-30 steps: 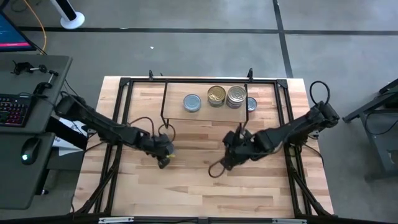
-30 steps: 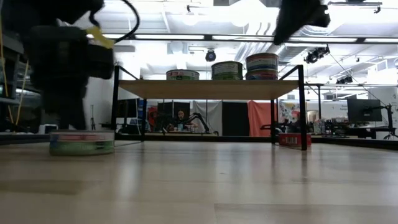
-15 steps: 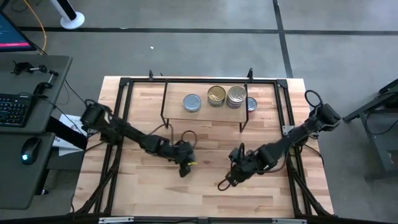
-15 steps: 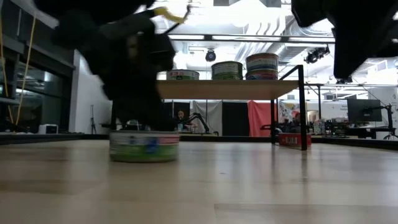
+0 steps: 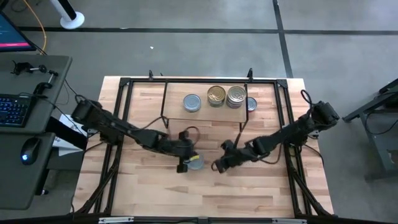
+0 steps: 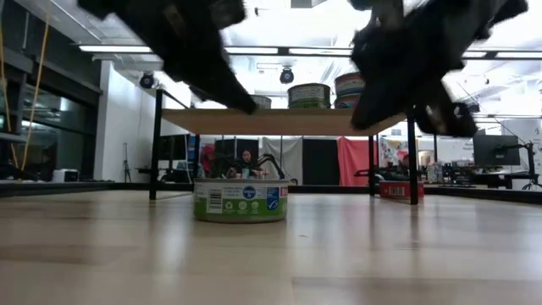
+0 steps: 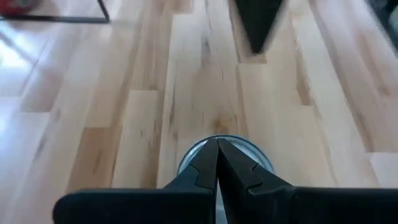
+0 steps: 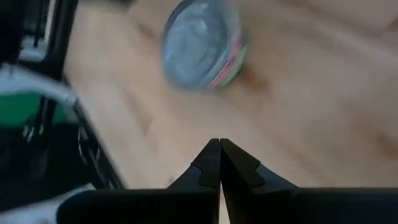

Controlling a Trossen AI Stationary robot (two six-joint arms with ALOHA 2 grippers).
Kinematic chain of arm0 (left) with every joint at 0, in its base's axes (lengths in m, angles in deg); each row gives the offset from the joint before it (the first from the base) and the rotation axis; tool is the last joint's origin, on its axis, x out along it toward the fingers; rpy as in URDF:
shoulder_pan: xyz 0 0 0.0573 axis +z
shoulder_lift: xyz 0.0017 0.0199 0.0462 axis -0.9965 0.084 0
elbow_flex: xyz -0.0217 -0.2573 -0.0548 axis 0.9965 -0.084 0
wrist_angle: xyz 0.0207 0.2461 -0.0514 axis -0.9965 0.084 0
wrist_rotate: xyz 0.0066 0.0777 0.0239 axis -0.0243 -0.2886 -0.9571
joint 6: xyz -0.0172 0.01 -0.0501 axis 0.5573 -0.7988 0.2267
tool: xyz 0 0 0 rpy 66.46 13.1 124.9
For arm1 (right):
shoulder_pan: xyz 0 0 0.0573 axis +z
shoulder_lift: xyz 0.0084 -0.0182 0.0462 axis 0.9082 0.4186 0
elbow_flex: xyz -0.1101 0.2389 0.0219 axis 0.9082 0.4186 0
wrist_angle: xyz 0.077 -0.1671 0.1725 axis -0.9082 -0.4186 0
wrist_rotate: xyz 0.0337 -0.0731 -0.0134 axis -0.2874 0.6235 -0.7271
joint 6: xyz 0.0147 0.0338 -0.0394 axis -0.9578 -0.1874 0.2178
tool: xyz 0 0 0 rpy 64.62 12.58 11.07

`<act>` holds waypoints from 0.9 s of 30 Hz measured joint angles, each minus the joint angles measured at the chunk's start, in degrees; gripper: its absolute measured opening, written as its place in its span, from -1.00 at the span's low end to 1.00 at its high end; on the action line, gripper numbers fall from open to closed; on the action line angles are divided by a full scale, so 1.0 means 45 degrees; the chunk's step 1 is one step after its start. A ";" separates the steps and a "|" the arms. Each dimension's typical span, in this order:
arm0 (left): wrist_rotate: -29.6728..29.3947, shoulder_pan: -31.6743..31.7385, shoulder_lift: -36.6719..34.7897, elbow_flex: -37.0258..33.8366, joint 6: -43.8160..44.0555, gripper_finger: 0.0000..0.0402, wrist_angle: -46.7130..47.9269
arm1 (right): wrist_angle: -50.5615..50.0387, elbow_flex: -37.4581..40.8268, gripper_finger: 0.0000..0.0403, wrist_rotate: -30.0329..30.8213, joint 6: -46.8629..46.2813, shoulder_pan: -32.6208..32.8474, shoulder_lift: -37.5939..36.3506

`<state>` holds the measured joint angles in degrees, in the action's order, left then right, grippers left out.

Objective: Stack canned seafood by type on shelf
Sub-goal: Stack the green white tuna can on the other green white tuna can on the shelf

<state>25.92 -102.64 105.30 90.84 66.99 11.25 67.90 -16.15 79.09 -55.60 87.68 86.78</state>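
Note:
A silver-topped tin with a green and white label rests flat on the table's middle. My left gripper is shut and hangs just left of and above it; the low view shows a gap between them. My right gripper is shut too, above the table just right of the tin. The shelf carries a silver-topped tin, a gold-topped tin and a silver-topped stack.
One more tin sits on the table by the shelf's right legs. A black frame borders the table. A desk with keyboard and mouse stands to the left.
My left gripper has gone toward the table's right edge, sliding the tin along the table from left of the middle to the middle, then rolled and risen off it. My right gripper has come down toward the table, right of the tin, and rolled.

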 joint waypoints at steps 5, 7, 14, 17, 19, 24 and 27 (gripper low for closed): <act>-0.0891 -0.0674 -0.0716 -0.3245 0.0880 -1.00 -0.3648 | 0.0843 0.0807 -1.00 -0.0257 0.0000 -0.1240 0.0000; -0.0953 -0.0789 -0.0749 -0.3919 0.0835 -1.00 -0.4618 | 0.0965 0.0829 -1.00 -0.0554 0.0276 -0.1634 0.0080; -0.0929 -0.0882 -0.0184 -0.4186 0.0261 -1.00 -0.5305 | 0.1314 -0.0072 -1.00 -0.1635 0.1617 -0.2155 0.1442; -0.0456 -0.0828 0.0138 -0.4207 0.0156 -1.00 -0.5266 | 0.1372 -0.0610 -1.00 -0.1073 0.4164 -0.1943 0.1983; 0.0058 -0.0740 0.0239 -0.4213 0.0433 -1.00 -0.5278 | 0.1260 -0.0923 -1.00 -0.0321 0.6273 -0.1762 0.2186; 0.0420 -0.0712 0.0337 -0.4207 0.1003 -1.00 -0.5294 | 0.1000 -0.1341 -1.00 0.1012 1.2786 -0.1380 0.2322; 0.0407 -0.0717 0.0327 -0.4202 0.0985 -1.00 -0.5319 | 0.0147 -0.1331 -1.00 0.0407 1.4649 -0.1369 0.2432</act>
<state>27.75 -105.87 106.77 71.93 71.43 -12.69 68.56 -22.14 80.92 10.32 81.53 97.72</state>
